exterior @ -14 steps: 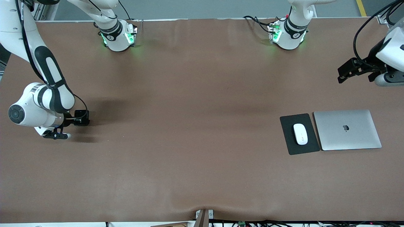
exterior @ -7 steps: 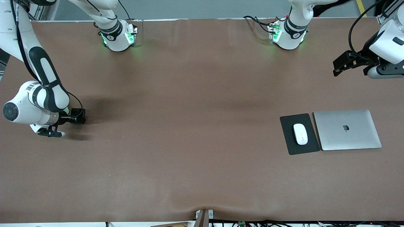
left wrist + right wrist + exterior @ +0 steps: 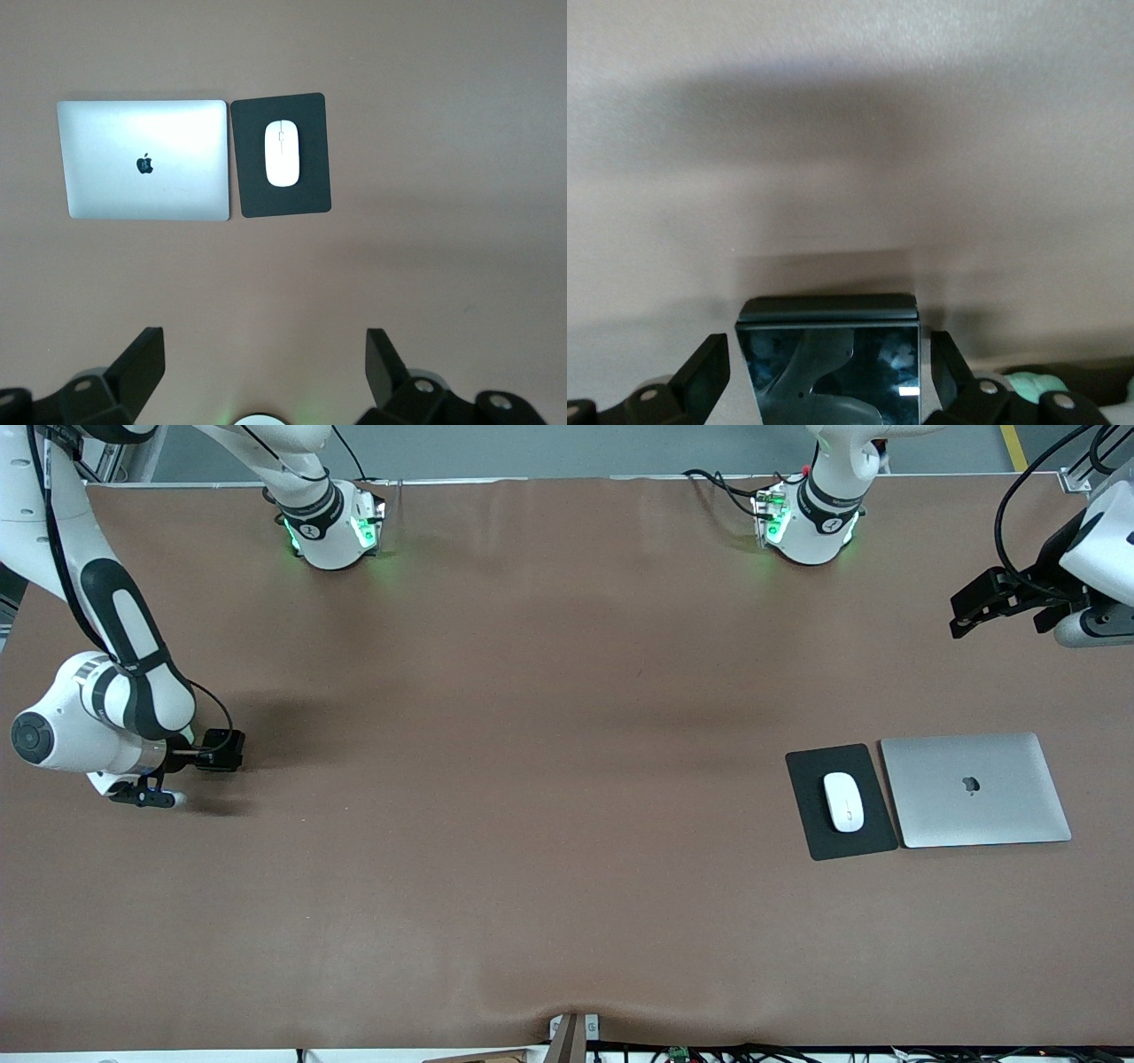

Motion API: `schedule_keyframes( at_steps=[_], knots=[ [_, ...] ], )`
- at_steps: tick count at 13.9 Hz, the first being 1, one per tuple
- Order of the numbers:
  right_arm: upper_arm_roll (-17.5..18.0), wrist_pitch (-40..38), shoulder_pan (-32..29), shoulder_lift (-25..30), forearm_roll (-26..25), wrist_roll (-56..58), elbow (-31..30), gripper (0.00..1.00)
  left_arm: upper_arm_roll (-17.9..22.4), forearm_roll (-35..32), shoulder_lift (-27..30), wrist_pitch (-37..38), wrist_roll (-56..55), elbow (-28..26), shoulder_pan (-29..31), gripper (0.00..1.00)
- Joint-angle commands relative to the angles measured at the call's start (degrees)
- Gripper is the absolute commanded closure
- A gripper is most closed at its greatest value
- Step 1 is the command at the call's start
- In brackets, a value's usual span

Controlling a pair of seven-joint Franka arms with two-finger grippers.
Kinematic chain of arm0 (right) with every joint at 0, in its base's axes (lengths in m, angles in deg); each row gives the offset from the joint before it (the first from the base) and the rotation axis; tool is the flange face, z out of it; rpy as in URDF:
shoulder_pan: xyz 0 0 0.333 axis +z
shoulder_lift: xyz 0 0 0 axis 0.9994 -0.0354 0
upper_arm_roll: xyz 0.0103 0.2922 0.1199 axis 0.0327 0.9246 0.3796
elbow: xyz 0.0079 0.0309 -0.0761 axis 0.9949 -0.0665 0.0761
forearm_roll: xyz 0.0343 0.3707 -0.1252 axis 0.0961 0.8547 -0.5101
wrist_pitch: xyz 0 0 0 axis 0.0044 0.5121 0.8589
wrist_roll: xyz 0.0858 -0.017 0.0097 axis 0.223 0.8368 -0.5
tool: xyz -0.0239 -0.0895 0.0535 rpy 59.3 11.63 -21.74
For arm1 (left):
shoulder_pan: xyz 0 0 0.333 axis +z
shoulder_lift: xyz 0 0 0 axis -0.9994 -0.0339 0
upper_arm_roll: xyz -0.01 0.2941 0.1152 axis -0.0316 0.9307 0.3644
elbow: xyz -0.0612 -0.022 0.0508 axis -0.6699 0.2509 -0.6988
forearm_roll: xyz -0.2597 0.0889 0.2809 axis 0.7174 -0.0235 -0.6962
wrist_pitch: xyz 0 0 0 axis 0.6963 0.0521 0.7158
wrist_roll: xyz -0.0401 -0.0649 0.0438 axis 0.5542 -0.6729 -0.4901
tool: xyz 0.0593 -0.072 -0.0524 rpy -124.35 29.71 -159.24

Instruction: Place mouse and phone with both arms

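Observation:
The white mouse (image 3: pixel 843 802) lies on a dark grey pad (image 3: pixel 811 834) toward the left arm's end of the table; it also shows in the left wrist view (image 3: pixel 283 152). My left gripper (image 3: pixel 974 609) is open and empty, up in the air over the table's left-arm end (image 3: pixel 266 347). The glossy black phone (image 3: pixel 775 367) lies between my right gripper's open fingers (image 3: pixel 709 372), with a narrow gap on each side. In the front view the right gripper (image 3: pixel 146 795) is low over the table at the right arm's end, and the phone is hidden under it.
A closed silver laptop (image 3: pixel 974 790) lies beside the pad, toward the left arm's end; it also shows in the left wrist view (image 3: pixel 142 159). The brown table cover (image 3: pixel 532 735) is bare across the middle.
The right arm has shifted a little toward its end of the table, then held. The left gripper has drifted slightly farther from the front camera.

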Motion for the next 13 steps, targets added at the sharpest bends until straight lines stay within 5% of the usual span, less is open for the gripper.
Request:
schedule_keyframes(
  at_steps=[1, 5, 13],
  knots=[
    [0.96, -3.08, 0.62, 1.96, -0.69, 0.01, 3.09, 0.0, 0.12, 1.29, 1.37, 0.73, -0.31, -0.61, 0.39, 0.0],
    [0.7, -7.22, 5.28, 6.69, -0.78, -4.63, 5.92, 0.0, 0.12, 1.2, 1.37, 0.73, -0.23, -0.61, 1.0, 0.0],
    [1.13, -22.05, 11.87, 25.4, -0.69, -10.36, 8.63, 0.0, 0.12, 1.29, 1.46, 0.73, -0.05, -0.61, 1.18, 0.0]
  ],
)
